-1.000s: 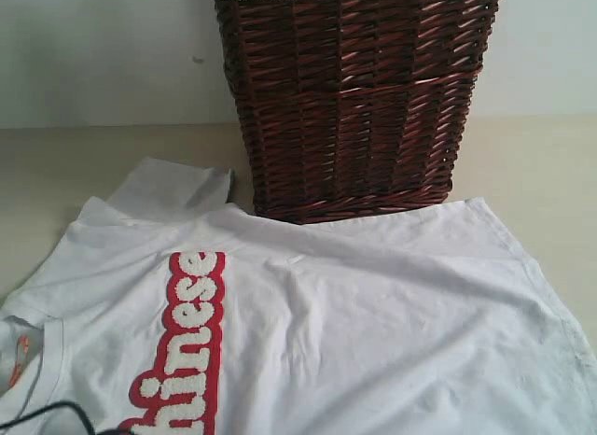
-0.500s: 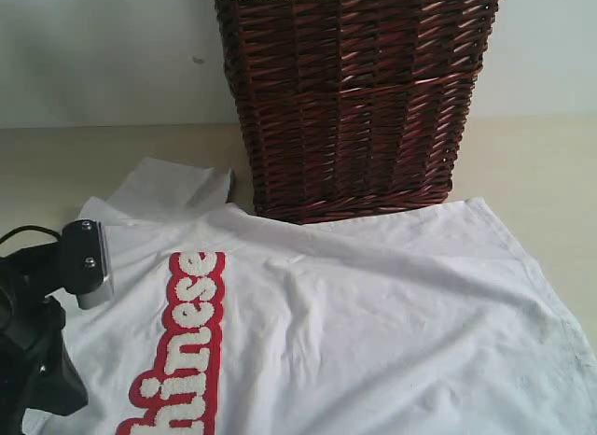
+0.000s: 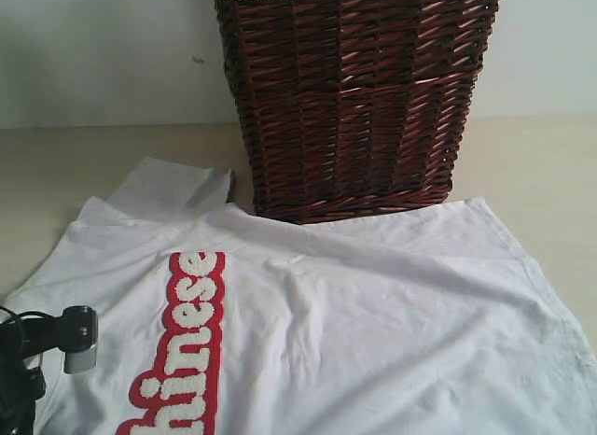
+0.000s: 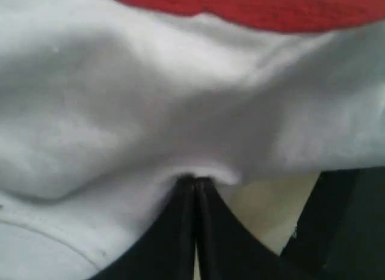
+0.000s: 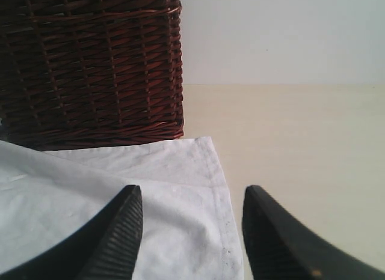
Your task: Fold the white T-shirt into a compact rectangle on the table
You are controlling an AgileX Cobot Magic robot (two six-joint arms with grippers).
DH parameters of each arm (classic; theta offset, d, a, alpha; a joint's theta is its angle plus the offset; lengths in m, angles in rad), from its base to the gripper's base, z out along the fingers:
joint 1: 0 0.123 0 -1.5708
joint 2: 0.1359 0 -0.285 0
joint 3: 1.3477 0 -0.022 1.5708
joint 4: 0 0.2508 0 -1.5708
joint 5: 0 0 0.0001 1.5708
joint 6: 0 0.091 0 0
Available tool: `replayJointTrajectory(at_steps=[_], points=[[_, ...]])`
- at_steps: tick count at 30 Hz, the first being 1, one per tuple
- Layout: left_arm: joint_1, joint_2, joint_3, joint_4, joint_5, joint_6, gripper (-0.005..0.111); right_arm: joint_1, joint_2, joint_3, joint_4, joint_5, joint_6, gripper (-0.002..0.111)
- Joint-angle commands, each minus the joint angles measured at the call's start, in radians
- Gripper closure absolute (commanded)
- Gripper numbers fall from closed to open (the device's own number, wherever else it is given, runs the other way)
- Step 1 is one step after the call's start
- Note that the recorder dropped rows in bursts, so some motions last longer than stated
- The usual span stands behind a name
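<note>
White T-shirt (image 3: 354, 304) flat on table (image 3: 532, 164), 6 o'clock of wicker basket (image 3: 354, 99); L gripper (image 4: 195, 181) just pinched shut on its 8 o'clock edge, R gripper (image 5: 189, 226) half open, empty, so prob. ready for 1st fold.

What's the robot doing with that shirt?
A two-armed robot is getting ready to fold a white short-sleeved T-shirt with fluffy red-outlined letters. It lies spread out on the pale beige table, in front of a dark brown wicker basket. The left gripper is shut, pinching an edge of the shirt close to the red lettering. The right gripper is open, held back from the shirt's hem corner and holding nothing. No fold is made yet.
</note>
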Motion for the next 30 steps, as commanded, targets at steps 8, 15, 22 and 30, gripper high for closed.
replayJointTrajectory(at_steps=[8,15,22,30], points=[[0.006,0.016,0.003,0.196,-0.127,-0.309,0.107,-0.003,0.002,0.004,0.001,-0.009,-0.009,0.058],[0.006,-0.155,-0.047,0.160,0.041,-0.253,0.107,-0.003,0.002,0.004,0.001,-0.009,-0.009,0.058],[0.067,-0.255,-0.161,-0.056,-0.076,-0.063,0.107,-0.003,0.002,0.004,0.001,-0.009,-0.009,0.058],[0.084,0.076,-0.281,-0.202,-0.551,0.049,0.107,-0.003,0.002,0.004,0.001,-0.009,-0.009,0.058]])
